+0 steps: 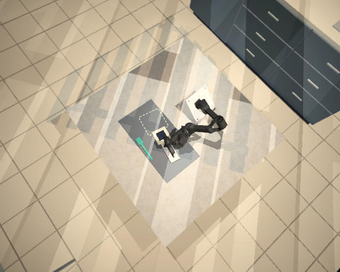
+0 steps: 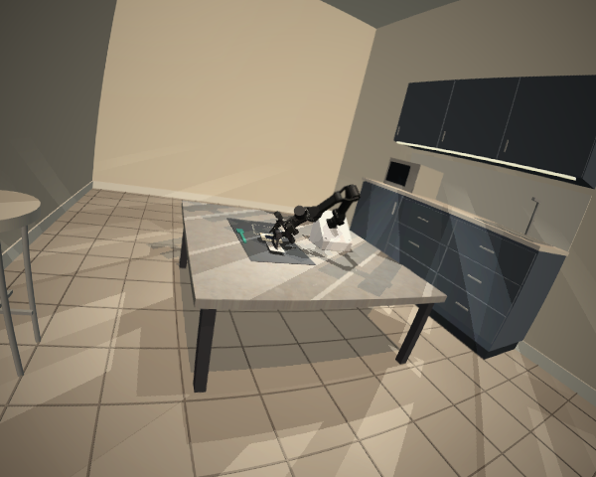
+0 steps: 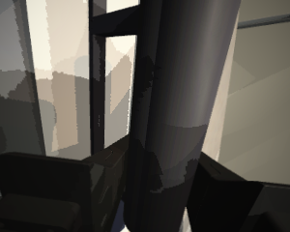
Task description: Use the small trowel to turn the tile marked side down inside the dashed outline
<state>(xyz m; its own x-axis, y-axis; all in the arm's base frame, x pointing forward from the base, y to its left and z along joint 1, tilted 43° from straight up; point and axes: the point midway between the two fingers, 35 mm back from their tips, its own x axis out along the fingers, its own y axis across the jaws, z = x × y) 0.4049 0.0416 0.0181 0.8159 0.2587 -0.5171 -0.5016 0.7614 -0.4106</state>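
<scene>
1. Pincer [image 1: 168, 145] is clamped on a dark round handle [image 3: 184, 97], which fills the wrist view. I take this to be the trowel's handle.
2. From above, a pale flat strip [image 1: 174, 158] shows just below the pincer. It lies on the grey mat [image 1: 175, 171] and points away from the tile. It is probably part of the trowel, but the arm hides where it meets the handle.
3. Just beside the pincer, the tile [image 1: 160, 134] lies flat on the mat with its dark marked square facing up, so the flip is not yet done.
4. At the near corner of the dashed outline [image 1: 148, 113] the tile touches or slightly overlaps the line. Most of it is outside.
5. Pincer, tile and outline sit roughly in one line along the mat's long side, with the tile in the middle and the outline beyond it.
6. My judgement is that the tile should be levered up from the pincer's side and tipped over its far edge. That way it lands face down inside the dashes.
7. Whether the trowel's edge is already under the tile cannot be told, because the arm covers that spot.
8. A green tool [image 1: 143, 148] lies on the mat on the other side of the tile. It is apart from the tile and outside the tipping path.
9. Bare mat and desk [image 1: 164, 211] lie near the pale strip, away from the tile, and either would suit for setting the trowel down.
</scene>
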